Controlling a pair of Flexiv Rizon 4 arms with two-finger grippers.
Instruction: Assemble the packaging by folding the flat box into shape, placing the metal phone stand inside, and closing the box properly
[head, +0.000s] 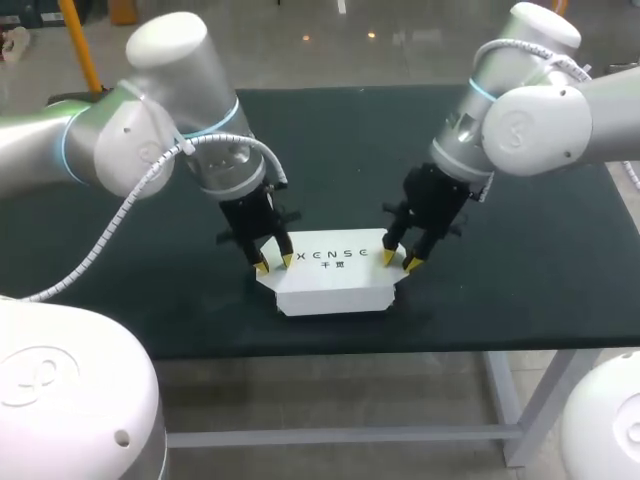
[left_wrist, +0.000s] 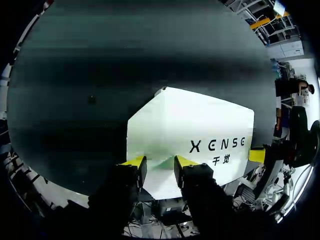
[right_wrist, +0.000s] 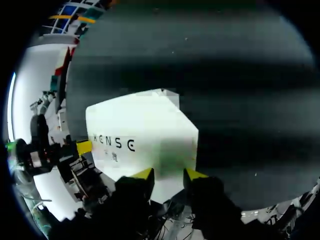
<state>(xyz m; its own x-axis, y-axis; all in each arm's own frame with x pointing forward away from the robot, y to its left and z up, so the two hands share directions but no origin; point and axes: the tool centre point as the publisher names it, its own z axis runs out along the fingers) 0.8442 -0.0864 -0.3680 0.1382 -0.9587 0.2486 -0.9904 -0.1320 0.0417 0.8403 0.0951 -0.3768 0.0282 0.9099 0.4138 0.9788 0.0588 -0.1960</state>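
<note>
A white box (head: 335, 278) with dark print on its top lies near the table's front edge, folded into shape, its top lying flat. My left gripper (head: 275, 264) points down at the box's left end, fingers open, yellow tips at the end edge. In the left wrist view the box (left_wrist: 200, 125) shows through the gap of the left gripper (left_wrist: 160, 164). My right gripper (head: 400, 261) stands likewise at the right end, open. In the right wrist view the box (right_wrist: 145, 130) lies just ahead of the right gripper (right_wrist: 168, 175). No metal phone stand is in sight.
The dark green table mat (head: 540, 250) is bare around the box. The table's front edge runs close below the box. Each wrist view catches a yellow fingertip of the other arm beyond the box's far end.
</note>
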